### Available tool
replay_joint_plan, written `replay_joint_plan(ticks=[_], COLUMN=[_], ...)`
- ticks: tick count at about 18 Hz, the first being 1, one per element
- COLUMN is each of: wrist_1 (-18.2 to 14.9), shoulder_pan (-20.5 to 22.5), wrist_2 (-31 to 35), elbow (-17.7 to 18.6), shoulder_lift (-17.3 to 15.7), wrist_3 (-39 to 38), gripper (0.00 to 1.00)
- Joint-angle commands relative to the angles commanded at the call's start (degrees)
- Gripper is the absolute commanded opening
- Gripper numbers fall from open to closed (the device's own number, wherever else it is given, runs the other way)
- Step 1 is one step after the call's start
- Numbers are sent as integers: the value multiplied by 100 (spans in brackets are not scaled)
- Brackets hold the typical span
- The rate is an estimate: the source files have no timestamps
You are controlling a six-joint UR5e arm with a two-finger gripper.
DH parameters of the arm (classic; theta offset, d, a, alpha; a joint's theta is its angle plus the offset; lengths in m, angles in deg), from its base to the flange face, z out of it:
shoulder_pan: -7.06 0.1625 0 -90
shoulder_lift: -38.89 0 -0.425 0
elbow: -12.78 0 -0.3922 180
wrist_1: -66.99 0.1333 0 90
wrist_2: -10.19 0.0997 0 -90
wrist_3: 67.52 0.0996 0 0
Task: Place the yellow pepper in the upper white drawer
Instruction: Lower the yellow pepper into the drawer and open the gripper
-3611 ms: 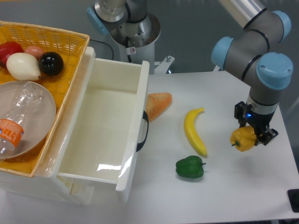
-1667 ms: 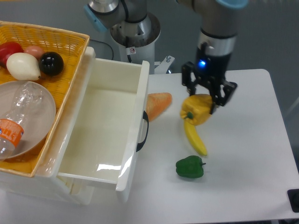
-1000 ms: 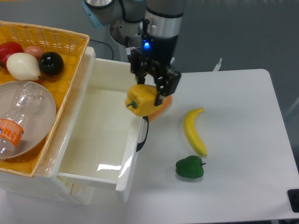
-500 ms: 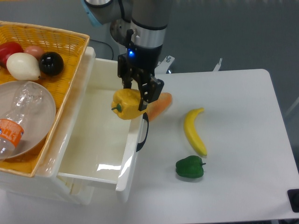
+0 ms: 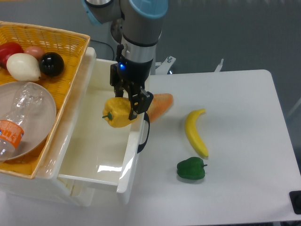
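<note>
Gripping the yellow pepper (image 5: pixel 118 113) between closed fingers, the gripper (image 5: pixel 126 104) is hanging over the upper white drawer (image 5: pixel 94 136), just left of its front wall; pepper is sticking out to the left of the claw.

Basket (image 5: pixel 70 40): cut off at left edge; bottle (image 5: pixel 14 132): cut off at left; orange item (image 5: pixel 159 104): partly behind gripper (image 5: pixel 128 101) and drawer (image 5: pixel 134 155) front; arm top out of frame.
</note>
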Motion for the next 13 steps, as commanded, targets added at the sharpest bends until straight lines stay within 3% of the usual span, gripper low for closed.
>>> replay_joint_plan(ticks=[13], wrist_1=[26], shoulder_pan=[-106], wrist_2=[9], elbow=[26], shoulder_lift=[141], wrist_3=[0], gripper=[52])
